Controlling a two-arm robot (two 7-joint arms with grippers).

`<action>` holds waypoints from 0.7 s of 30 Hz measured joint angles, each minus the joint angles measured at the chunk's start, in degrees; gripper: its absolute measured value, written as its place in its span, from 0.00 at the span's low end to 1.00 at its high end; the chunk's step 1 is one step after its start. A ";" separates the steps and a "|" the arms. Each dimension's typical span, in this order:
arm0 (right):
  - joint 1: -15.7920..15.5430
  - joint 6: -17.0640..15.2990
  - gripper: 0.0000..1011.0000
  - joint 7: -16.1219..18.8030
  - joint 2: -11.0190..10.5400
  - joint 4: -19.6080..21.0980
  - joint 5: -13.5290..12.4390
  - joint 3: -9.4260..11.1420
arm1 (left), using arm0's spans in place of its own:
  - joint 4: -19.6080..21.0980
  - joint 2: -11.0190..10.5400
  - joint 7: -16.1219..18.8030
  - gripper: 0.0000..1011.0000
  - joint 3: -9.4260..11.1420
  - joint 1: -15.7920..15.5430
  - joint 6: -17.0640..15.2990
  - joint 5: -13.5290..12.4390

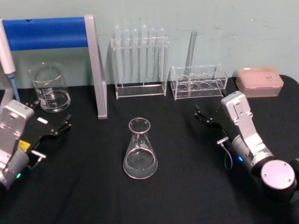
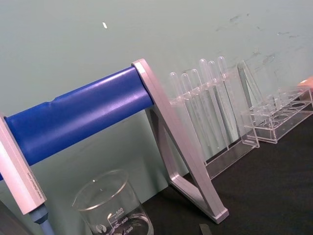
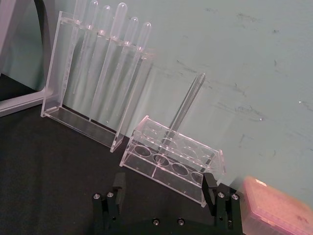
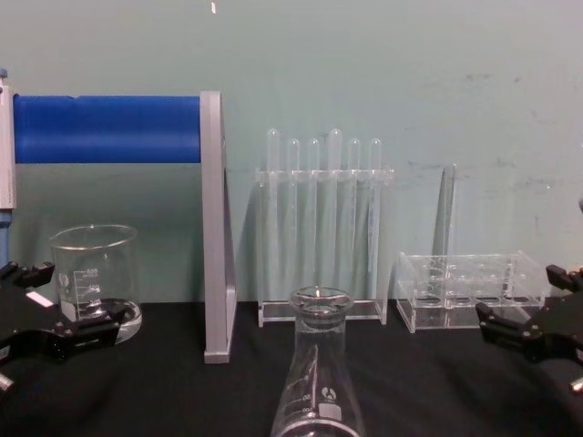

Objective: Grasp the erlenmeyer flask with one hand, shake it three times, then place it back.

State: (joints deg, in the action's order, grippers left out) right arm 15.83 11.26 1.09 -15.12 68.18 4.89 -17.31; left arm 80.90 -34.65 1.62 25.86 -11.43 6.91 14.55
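Glass conical erlenmeyer flask stands upright on matte black table.

A lab: test tube rack, beaker (glassware on black table).

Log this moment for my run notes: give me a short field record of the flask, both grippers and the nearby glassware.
flask: erlenmeyer flask stands upright on the black table, centre front, untouched
left gripper: left gripper, fingers open, near the beaker, apart from the flask
right gripper: right gripper, fingers open, in front of the low clear rack
behind flask: tall test tube rack
far right: pink box
task state: grasp not yet made
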 joint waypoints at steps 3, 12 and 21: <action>0.00 0.00 0.99 0.00 0.00 0.00 0.00 0.00 | 0.00 0.00 0.00 0.99 0.00 0.00 0.00 0.00; 0.00 0.00 0.99 0.00 0.00 0.00 0.00 0.00 | 0.00 0.00 0.00 0.99 0.00 0.00 0.00 0.00; 0.00 0.00 0.99 0.00 0.00 0.00 0.00 0.00 | 0.00 0.00 0.00 0.99 0.00 0.00 0.00 0.00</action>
State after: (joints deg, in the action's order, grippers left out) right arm 15.83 11.26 1.09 -15.12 68.18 4.89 -17.30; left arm 80.90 -34.65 1.62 25.86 -11.43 6.91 14.55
